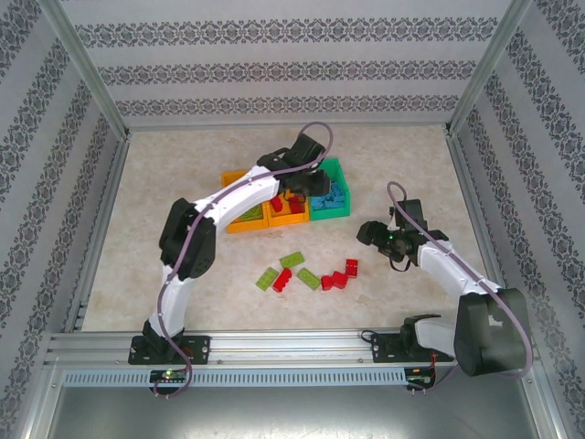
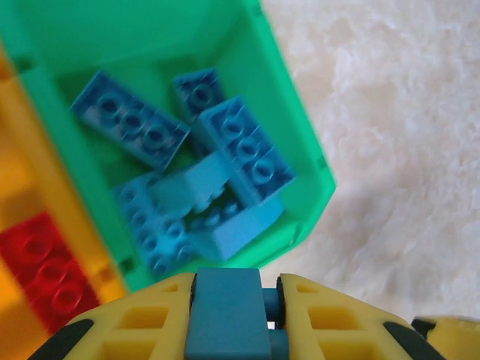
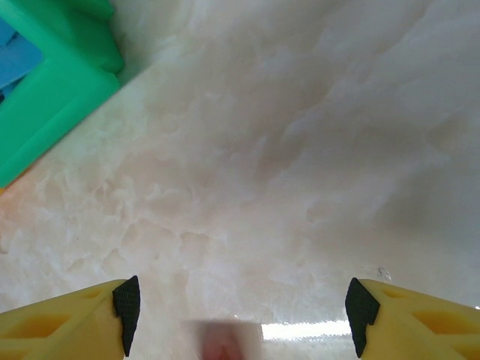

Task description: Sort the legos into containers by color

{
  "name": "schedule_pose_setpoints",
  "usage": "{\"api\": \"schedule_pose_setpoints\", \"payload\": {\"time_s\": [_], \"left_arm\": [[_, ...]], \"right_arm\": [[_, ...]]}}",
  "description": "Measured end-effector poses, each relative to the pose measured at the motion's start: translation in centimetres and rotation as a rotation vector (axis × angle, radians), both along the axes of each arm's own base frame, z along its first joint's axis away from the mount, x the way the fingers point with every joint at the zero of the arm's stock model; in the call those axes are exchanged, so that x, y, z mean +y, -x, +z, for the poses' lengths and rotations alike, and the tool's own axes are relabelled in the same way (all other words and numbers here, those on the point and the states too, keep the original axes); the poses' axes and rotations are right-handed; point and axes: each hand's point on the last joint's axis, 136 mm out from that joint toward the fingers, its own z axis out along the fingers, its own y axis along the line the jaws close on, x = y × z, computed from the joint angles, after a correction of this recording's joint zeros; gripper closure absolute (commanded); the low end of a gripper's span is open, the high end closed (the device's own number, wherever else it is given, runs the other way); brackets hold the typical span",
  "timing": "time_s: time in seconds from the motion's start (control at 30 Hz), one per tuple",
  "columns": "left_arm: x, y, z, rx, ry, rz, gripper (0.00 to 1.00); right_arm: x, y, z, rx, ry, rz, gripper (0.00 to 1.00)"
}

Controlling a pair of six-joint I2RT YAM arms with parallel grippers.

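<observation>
I have the left gripper [image 2: 234, 294] clenched on a blue lego [image 2: 225, 322], with its yellow fingers [image 2: 142, 326] pressed against either side of the brick. On the wrist camera it hangs just above the rim of the green bin [image 2: 311, 161]. Inside that bin a heap of blue legos [image 2: 232, 161] lies jumbled, some flat and some tipped on edge. The middle orange bin [image 2: 19, 187] sits right against it, and a red lego [image 2: 45, 274] rests on its floor.

From overhead, the three bins stand joined in a row towards the far side of the surface [image 1: 164, 174], and the left arm [image 1: 196, 229] arches over them. The end orange bin [image 1: 234, 222] seems to hold lime pieces, though they are too small for me to be sure.

Nearer the arm bases, loose bricks are scattered in the open. Three lime legos [image 1: 292, 260] lie there, with red legos [image 1: 351, 267] beside and among them (two of the reds sit close together).

The right gripper [image 3: 240, 311] is released, with its jaws standing wide over bare surface. A corner of the green bin shows at the upper left of its own camera. A blurred reddish shape [image 3: 221, 346] sits low between its fingers, and I cannot tell what it is. Overhead, this gripper is just right of the loose reds.
</observation>
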Motion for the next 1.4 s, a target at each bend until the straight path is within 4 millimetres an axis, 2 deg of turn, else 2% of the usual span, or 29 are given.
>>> {"api": "schedule_pose_setpoints", "payload": {"time_s": [0.2, 0.37, 0.5, 0.63, 0.77, 0.87, 1.03, 1.2, 1.4], "left_arm": [[-1.8, -2.4, -1.5, -0.008, 0.013, -0.012, 0.77], [-1.3, -3.6, -3.2, 0.004, -0.003, 0.011, 0.76], [-0.6, -4.3, -3.7, 0.003, -0.018, 0.035, 0.72], [-0.4, -4.5, -3.7, -0.001, -0.018, 0.054, 0.62], [-0.6, -4.8, -3.4, -0.012, -0.009, 0.063, 0.49], [-0.6, -4.9, -3.2, -0.018, -0.004, 0.064, 0.45], [-0.7, -5.0, -2.8, -0.03, 0.005, 0.064, 0.29], [0.0, -4.3, -2.1, -0.036, -0.003, 0.063, 0.02], [1.1, -2.9, -1.4, -0.035, -0.016, 0.057, 0.0]], "right_arm": [[0.5, 1.5, 0.0, 0.014, 0.005, 0.017, 0.3], [2.1, 3.4, -0.3, 0.048, 0.029, 0.074, 0.32], [3.3, 4.7, -0.8, 0.081, 0.059, 0.125, 0.32], [3.8, 5.5, -1.1, 0.103, 0.081, 0.146, 0.33], [3.8, 6.1, -1.9, 0.138, 0.107, 0.15, 0.33], [4.1, 6.4, -2.4, 0.16, 0.121, 0.163, 0.33], [4.9, 6.4, -2.4, 0.166, 0.131, 0.192, 0.33], [5.2, 6.6, -2.4, 0.17, 0.132, 0.19, 0.33], [5.1, 6.5, -3.1, 0.2, 0.151, 0.189, 0.33]]}}
